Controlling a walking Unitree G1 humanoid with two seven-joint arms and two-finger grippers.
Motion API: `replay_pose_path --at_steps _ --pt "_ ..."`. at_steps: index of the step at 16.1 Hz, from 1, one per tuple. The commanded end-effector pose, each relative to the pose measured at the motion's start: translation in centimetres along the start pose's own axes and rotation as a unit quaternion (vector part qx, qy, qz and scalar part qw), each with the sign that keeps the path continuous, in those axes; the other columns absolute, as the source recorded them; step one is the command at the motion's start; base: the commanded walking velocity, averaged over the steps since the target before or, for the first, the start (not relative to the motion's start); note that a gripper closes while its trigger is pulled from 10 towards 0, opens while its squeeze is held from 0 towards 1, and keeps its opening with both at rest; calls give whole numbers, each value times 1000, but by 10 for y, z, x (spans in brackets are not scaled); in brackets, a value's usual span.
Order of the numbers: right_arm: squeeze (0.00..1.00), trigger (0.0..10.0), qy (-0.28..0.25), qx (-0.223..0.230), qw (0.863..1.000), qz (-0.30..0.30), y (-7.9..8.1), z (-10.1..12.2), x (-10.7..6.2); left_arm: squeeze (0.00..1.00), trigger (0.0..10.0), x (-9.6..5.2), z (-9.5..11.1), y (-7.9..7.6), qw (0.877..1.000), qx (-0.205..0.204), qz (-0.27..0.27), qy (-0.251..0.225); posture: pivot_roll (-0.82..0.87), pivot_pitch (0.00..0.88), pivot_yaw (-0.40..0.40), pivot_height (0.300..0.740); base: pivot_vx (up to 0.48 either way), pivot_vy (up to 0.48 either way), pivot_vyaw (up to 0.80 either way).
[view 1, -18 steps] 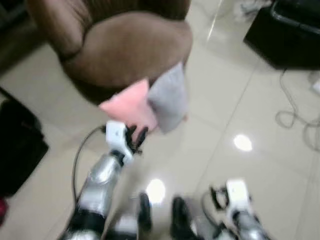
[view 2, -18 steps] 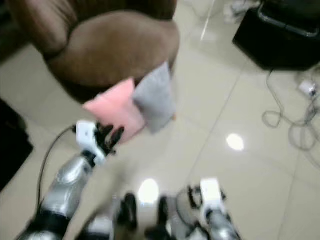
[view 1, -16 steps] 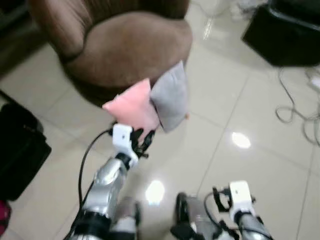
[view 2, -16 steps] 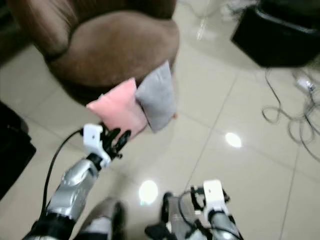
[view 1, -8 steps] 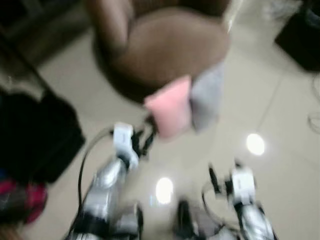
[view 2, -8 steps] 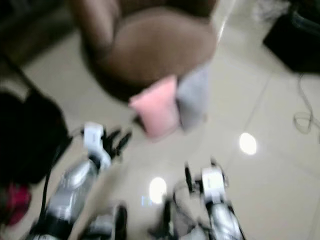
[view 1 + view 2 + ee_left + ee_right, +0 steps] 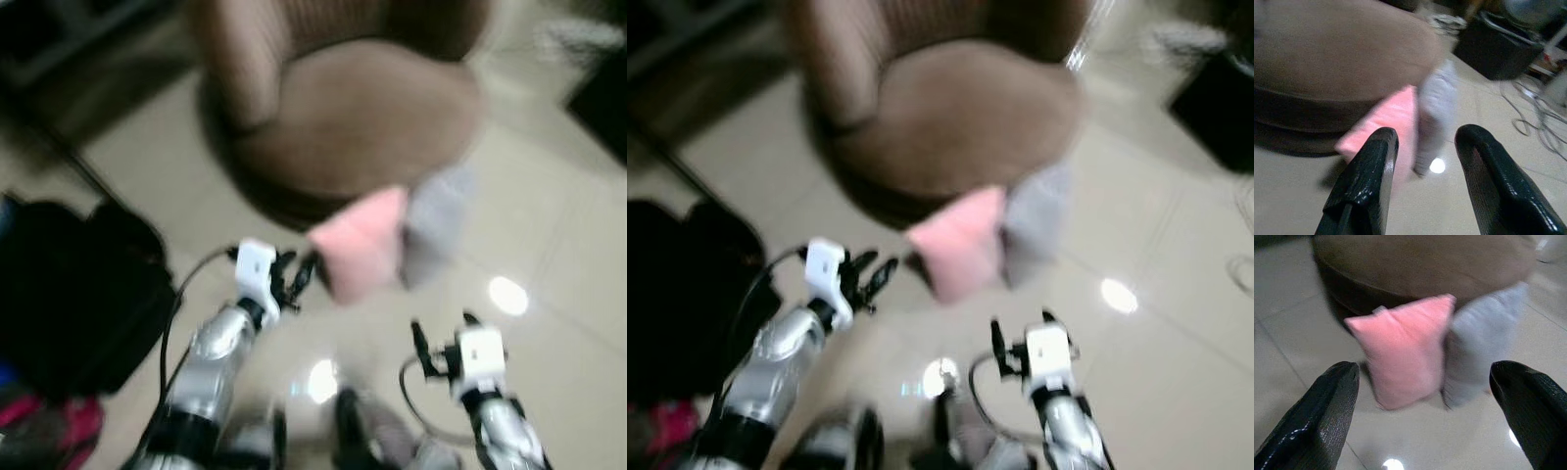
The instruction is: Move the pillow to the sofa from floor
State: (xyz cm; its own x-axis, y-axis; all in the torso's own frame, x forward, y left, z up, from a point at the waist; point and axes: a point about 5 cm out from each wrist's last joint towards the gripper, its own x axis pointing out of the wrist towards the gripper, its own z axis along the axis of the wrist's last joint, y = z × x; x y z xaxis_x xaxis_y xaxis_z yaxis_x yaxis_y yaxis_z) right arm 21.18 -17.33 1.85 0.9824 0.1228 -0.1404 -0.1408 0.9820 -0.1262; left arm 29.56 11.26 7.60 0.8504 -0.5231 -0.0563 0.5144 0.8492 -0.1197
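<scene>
1. The left gripper (image 7: 292, 279) is raised in front of the robot, fingers spread apart and holding nothing. It sits just short of the pink pillow (image 7: 361, 245), not touching it.
2. The right gripper (image 7: 1019, 331) is lower and nearer the robot's body, jaws wide open and empty. In its wrist view both pillows stand framed between its two fingers.
3. The pink pillow stands on edge on the floor (image 7: 549, 225), leaning against the front base of the brown sofa (image 7: 353, 117). A grey pillow (image 7: 436, 230) stands touching it on the robot's right side.
4. Judgement: the step in hand is the approach to a grasp; no pillow is lifted yet. The task does not say which of the two pillows is meant; the left gripper points at the pink one.
5. Advice: close on the upper corner or top edge of the pink pillow, where the fabric is free of the sofa base. A soft pillow will sag, so take a deep bite before lifting. Lift clear of the seat's front edge before moving it over the cushion.
6. Risk: the grey pillow may topple when its neighbour is pulled away.
7. The floor is pale glossy tile with bright light reflections. The head views are blurred.
8. A black bag (image 7: 69, 294) lies on the floor to the robot's left, well apart from the pillows.
</scene>
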Motion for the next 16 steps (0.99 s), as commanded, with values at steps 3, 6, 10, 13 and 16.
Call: replay_pose_path --at_steps 3,6,10,13,16 --pt "0 10000 25 10 1000 6 6 -7 -5 0 10000 -9 -12 8 999 -2 22 27 -15 285 -31 736 0 0 -560" --pt "0 10000 32 15 999 6 7 -9 -5 0 10000 -10 -13 7 999 -1 22 29 -13 287 -29 736 0 0 -552" --pt "0 10000 47 18 999 0 5 -17 -3 0 10000 -10 -13 9 999 0 25 29 -11 290 -20 736 0 0 -502" --pt "0 10000 42 21 999 -2 6 -12 -2 0 10000 -10 -11 9 999 1 22 28 -10 291 -17 736 0 0 -504" --pt "0 10000 42 23 999 -5 6 -13 0 0 10000 -9 -11 11 999 3 26 32 -8 295 -13 736 0 0 -517"
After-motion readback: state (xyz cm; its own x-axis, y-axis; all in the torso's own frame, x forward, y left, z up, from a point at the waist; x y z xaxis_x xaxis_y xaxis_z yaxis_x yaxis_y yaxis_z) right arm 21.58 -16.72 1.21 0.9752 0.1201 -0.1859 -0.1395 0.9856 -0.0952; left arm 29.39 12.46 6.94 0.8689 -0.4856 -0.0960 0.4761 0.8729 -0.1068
